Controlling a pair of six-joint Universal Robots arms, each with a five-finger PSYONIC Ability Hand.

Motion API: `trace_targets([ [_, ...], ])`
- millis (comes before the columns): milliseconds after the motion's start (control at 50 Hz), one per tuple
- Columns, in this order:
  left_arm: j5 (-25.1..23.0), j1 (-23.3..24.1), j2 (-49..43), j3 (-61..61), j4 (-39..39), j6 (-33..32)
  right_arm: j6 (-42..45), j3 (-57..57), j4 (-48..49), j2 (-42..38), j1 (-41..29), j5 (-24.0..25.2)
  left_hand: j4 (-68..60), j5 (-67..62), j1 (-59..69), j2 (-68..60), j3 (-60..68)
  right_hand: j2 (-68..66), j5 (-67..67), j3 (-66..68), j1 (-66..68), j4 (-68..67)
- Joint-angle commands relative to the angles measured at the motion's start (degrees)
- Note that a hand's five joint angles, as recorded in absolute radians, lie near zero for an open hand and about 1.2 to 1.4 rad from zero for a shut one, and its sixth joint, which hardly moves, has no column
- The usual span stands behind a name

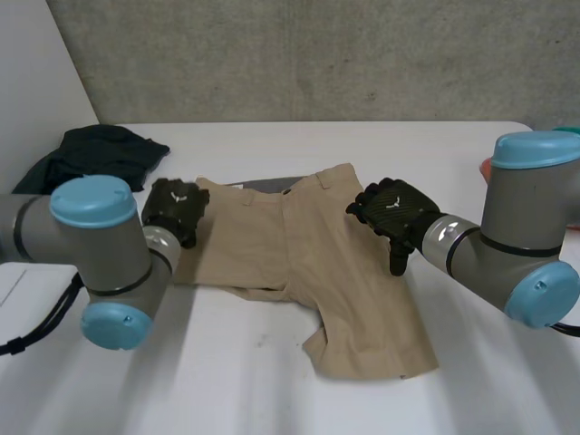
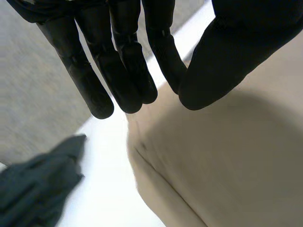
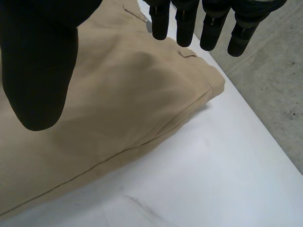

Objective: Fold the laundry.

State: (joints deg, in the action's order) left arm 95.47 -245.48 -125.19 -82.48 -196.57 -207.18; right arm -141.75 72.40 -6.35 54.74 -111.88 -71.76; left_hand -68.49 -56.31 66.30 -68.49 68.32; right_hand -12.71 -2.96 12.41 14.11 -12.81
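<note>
Tan shorts lie flat on the white table, waistband at the far side, one leg reaching toward the near edge. My left hand hovers over the shorts' left side by the waist. In the left wrist view its fingers are straight, the thumb close beside them, and no cloth lies between them. My right hand hangs above the right side of the shorts; its fingers and thumb stand spread apart over the cloth near the waistband corner, holding nothing.
A dark crumpled garment lies at the table's far left, also beyond my left hand's fingertips. An orange and teal object peeks out behind my right arm. A grey wall backs the table.
</note>
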Motion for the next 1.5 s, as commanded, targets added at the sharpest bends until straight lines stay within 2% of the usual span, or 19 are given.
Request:
trace_targets([
  [20, 0.7, 0.5, 6.4, -1.5, 1.4, 0.3, -1.4, -0.8, -0.3, 1.2, -0.5, -0.2, 35.2, 33.0, -33.0, 35.2, -35.0, 2.7, 3.0, -2.4, -4.1, 2.8],
  [140, 1.7, -0.3, 10.7, -7.8, 4.6, 0.6, -0.3, -3.5, 0.1, 1.0, -0.4, 2.0, 42.1, 39.9, -39.9, 42.1, -42.0, 2.7, 3.0, -2.4, -4.1, 2.8],
  [300, -1.9, -1.0, 13.2, -14.4, 2.8, 0.4, 9.2, -12.6, -0.5, -7.3, -1.9, 5.0, 43.0, 40.8, -40.8, 43.0, -42.8, 2.7, 3.0, -2.4, -4.1, 2.8],
  [500, -4.1, -1.0, 4.3, -10.9, 0.2, -0.2, 14.8, -20.2, -1.1, -17.1, -2.6, 7.5, 41.1, 38.9, -38.9, 41.1, -41.0, 2.7, 3.0, -2.4, -4.1, 2.8],
  [560, -4.1, -1.0, 1.4, -8.8, 0.4, -0.3, 16.9, -21.8, -1.1, -19.3, -2.6, 7.9, 33.4, 31.2, -31.2, 33.4, -33.2, 2.0, 2.2, -1.7, -3.4, 2.1],
  [580, -4.1, -1.0, 1.0, -8.2, 0.5, -0.3, 17.2, -22.6, -1.1, -20.0, -2.7, 7.9, 29.7, 27.5, -27.5, 29.7, -29.5, -3.9, -3.6, 4.2, 2.5, -3.8],
  [620, -4.1, -1.0, -0.6, -6.1, 0.8, -0.3, 17.2, -23.5, -1.1, -21.1, -2.7, 8.4, 1.9, -0.3, 0.3, 1.9, -1.7, -21.1, -20.9, 21.4, 19.7, -21.0],
  [640, -4.1, -1.0, -0.8, -5.7, 0.7, -0.3, 17.3, -23.7, -1.1, -21.3, -2.7, 8.6, -5.9, -8.1, 8.1, -5.9, 6.1, -29.2, -29.0, 29.6, 27.8, -29.2],
  [680, -3.7, -1.0, -1.2, -4.7, 0.7, -0.3, 17.4, -23.9, -1.1, -21.3, -2.7, 8.8, -11.5, -13.7, 13.7, -11.5, 11.7, -50.9, -50.7, 51.2, 49.5, -50.8],
  [700, -3.5, -1.0, -1.3, -3.7, 0.6, -0.3, 17.4, -23.8, -1.1, -20.7, -2.7, 8.3, -11.5, -13.7, 13.7, -11.5, 11.7, -67.1, -66.9, 67.4, 65.7, -67.0],
  [840, -3.5, -0.9, -0.6, 0.6, 0.1, -0.8, 17.2, -19.2, -1.3, -13.8, -2.6, 7.2, -11.5, -13.7, 13.7, -11.5, 11.7, -67.3, -67.0, 67.6, 65.9, -67.2],
  [960, -3.8, 1.1, -0.1, 3.6, -0.4, -0.2, 16.9, -9.1, -4.5, -2.2, -2.2, 2.2, -11.5, -13.7, 13.7, -11.5, 11.7, -67.3, -67.0, 67.6, 65.9, -67.2],
  [1120, -4.1, 2.9, 3.8, 4.4, -2.9, -0.1, 15.3, -1.2, -23.6, 4.4, -2.1, -0.8, -11.5, -13.7, 13.7, -11.5, 11.7, -67.3, -67.0, 67.6, 65.9, -67.2],
  [1200, -4.2, 3.9, 4.7, 4.4, -3.0, -0.2, 8.7, 3.4, -30.3, 7.6, -2.1, -1.3, -11.5, -13.7, 13.7, -11.5, 11.7, -67.3, -67.0, 67.6, 65.9, -67.2],
  [1300, -4.9, 5.3, 5.5, 4.4, -3.0, -0.1, -2.8, 9.0, -29.9, 20.1, -4.1, 0.7, -11.5, -13.7, 13.7, -11.5, 11.7, -67.3, -67.0, 67.6, 65.9, -67.2],
  [1380, -5.8, 5.4, 6.2, 4.4, -3.1, -0.1, -7.7, 10.8, -28.9, 22.5, -7.6, 4.3, -11.5, -13.7, 13.7, -11.5, 11.7, -67.3, -67.0, 67.6, 65.9, -67.2],
  [1460, -6.0, 5.3, 6.4, 4.2, -3.0, -0.1, -8.6, 10.8, -24.7, 23.6, -8.2, 4.5, -11.5, -13.7, 13.7, -11.5, 11.7, -67.3, -67.0, 67.6, 65.9, -67.2],
  [1480, -6.0, 5.3, 6.5, 4.0, -2.9, -0.2, -8.5, 10.7, -23.4, 23.6, -8.1, 4.1, -11.5, -13.7, 13.7, -11.5, 11.7, -62.9, -62.6, 63.2, 61.4, -62.8],
  [1500, -5.9, 5.3, 6.7, 3.5, -2.8, -0.2, -8.2, 10.1, -21.2, 23.2, -8.0, 3.0, -11.5, -13.7, 13.7, -11.5, 11.7, -47.5, -47.2, 47.8, 46.1, -47.4],
])
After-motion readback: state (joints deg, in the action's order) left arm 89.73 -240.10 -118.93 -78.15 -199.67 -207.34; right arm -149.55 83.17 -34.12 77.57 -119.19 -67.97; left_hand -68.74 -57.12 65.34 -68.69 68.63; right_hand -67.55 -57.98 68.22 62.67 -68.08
